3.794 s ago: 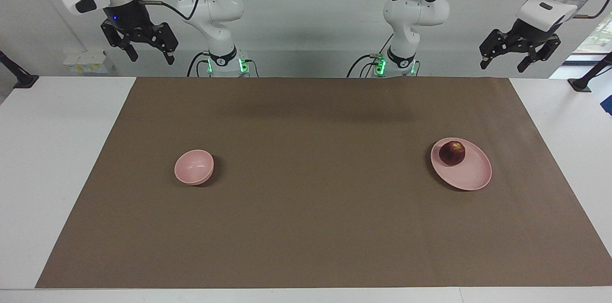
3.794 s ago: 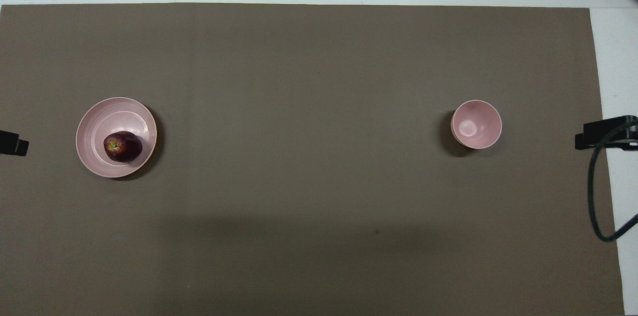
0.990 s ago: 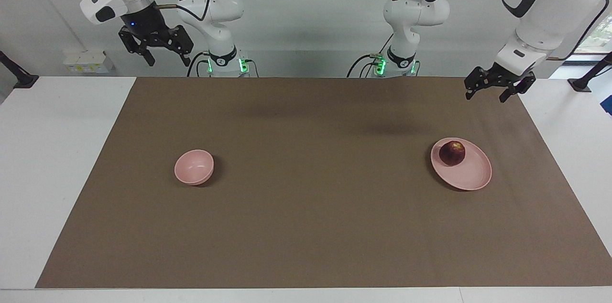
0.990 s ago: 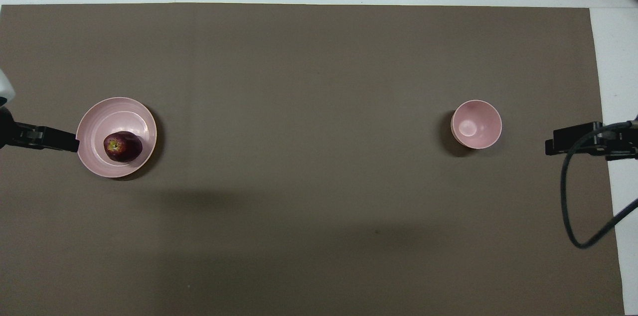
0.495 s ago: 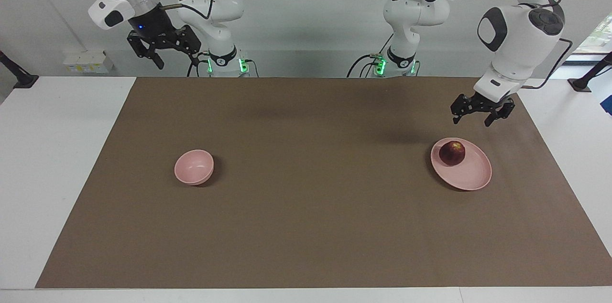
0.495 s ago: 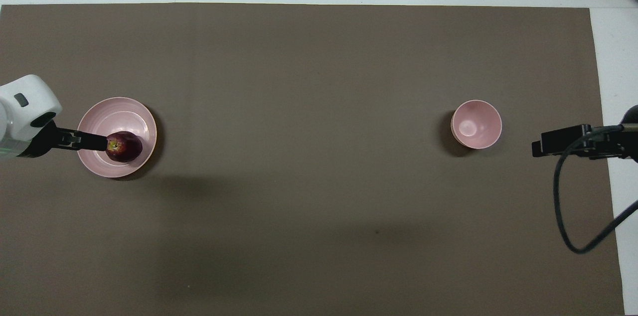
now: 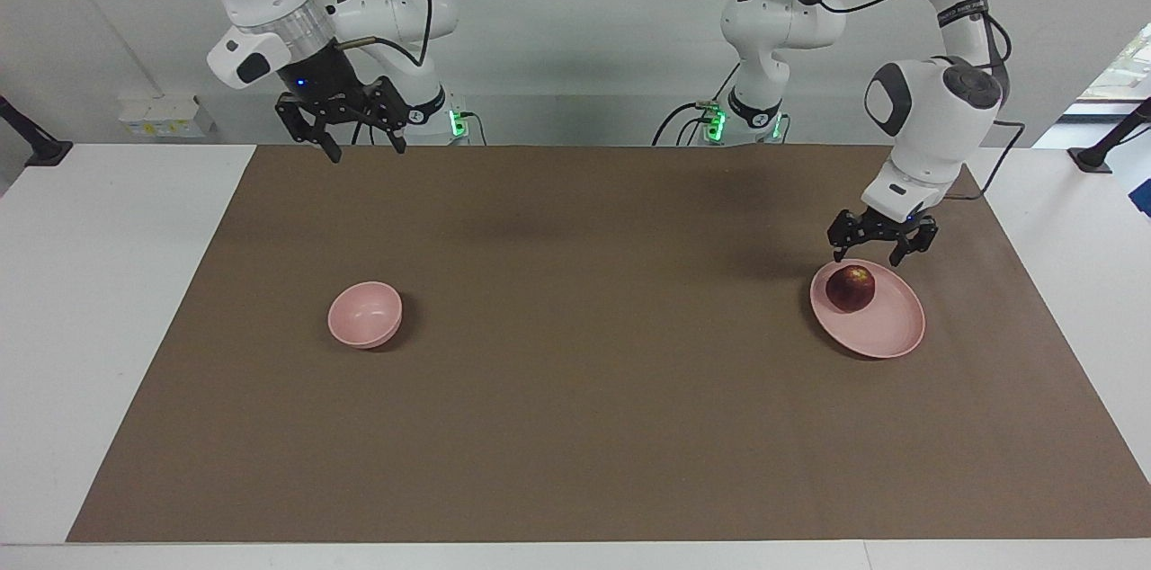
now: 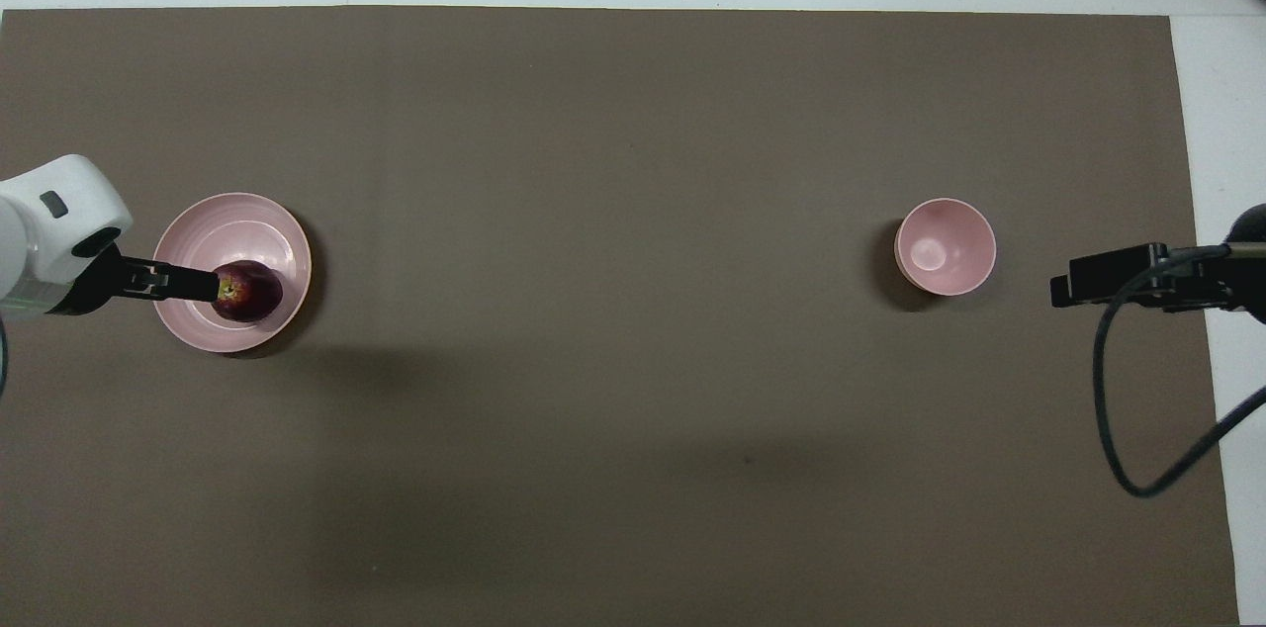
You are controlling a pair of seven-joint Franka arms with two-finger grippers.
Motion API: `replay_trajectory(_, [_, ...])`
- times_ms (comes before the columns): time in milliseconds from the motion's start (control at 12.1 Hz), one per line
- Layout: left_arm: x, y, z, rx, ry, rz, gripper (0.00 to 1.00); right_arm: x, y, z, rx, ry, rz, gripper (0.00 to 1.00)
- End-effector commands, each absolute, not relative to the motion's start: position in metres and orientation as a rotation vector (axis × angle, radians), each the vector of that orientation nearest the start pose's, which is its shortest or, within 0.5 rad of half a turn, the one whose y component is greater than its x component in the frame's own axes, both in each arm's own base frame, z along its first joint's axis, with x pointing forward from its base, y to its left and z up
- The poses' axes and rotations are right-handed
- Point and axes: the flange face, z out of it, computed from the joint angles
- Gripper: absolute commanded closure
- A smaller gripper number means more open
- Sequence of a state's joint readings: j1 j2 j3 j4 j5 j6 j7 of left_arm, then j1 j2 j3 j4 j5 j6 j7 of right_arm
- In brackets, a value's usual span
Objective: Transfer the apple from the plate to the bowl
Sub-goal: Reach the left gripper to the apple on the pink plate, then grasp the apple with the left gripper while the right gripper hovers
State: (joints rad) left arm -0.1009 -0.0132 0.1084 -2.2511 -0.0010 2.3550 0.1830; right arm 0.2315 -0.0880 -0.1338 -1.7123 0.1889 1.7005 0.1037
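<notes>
The dark red apple (image 7: 851, 288) (image 8: 252, 293) lies on the wide pink plate (image 7: 886, 332) (image 8: 247, 222), on the part nearest the robots, toward the left arm's end of the table. My left gripper (image 7: 867, 261) (image 8: 188, 283) hangs open just above the apple, and its fingertips do not touch it. The small deep pink bowl (image 7: 364, 314) (image 8: 945, 246) stands toward the right arm's end of the table with nothing in it. My right gripper (image 7: 367, 154) (image 8: 1073, 283) is open and raised over the right arm's end of the mat.
A brown mat (image 7: 575, 426) covers most of the white table (image 7: 108, 282). The right arm's black cable (image 8: 1128, 409) loops over the mat's end. Black clamp stands (image 7: 40, 147) sit at the table's corners near the robots.
The left gripper has come down from high above the plate to just above the apple. The right gripper has dropped lower and shifted toward the table's middle. Apple, plate and bowl have not moved.
</notes>
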Motion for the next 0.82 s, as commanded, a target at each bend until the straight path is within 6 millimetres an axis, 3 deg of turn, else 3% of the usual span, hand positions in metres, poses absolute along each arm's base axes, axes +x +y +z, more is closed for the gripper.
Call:
replay_trajectory(0, [0.531,0.002,0.358,-3.106,0.285,-0.219,0.00,0.553,0.078,0.597,-2.887,0.061,-0.105,0.00])
replay_trajectory(247, [0.534,0.002,0.349,-3.098,0.279,-0.259,0.00,0.555,0.099,0.590,-2.863,0.108,-0.083,0.00])
replay_trajectory(330, [0.535,0.002,0.350,-3.098,0.279,-0.262,0.15,0.557,0.104,0.586,-2.851,0.124,-0.067,0.00])
replay_trajectory(412, [0.536,0.002,0.351,-3.097,0.277,-0.266,0.38,0.557,0.108,0.584,-2.839,0.126,-0.055,0.00])
replay_trajectory(495, [0.535,0.002,0.351,-3.099,0.277,-0.255,0.71,0.557,0.109,0.582,-2.839,0.127,-0.049,0.00])
replay_trajectory(577, [0.536,0.002,0.351,-3.099,0.280,-0.250,0.89,0.556,0.109,0.583,-2.839,0.125,-0.044,0.00])
replay_trajectory(660, [0.536,0.002,0.353,-3.099,0.282,-0.255,1.00,0.556,0.109,0.582,-2.839,0.125,-0.042,0.00])
replay_trajectory(742, [0.538,0.002,0.360,-3.093,0.297,-0.278,1.00,0.556,0.110,0.583,-2.822,0.131,-0.040,0.00])
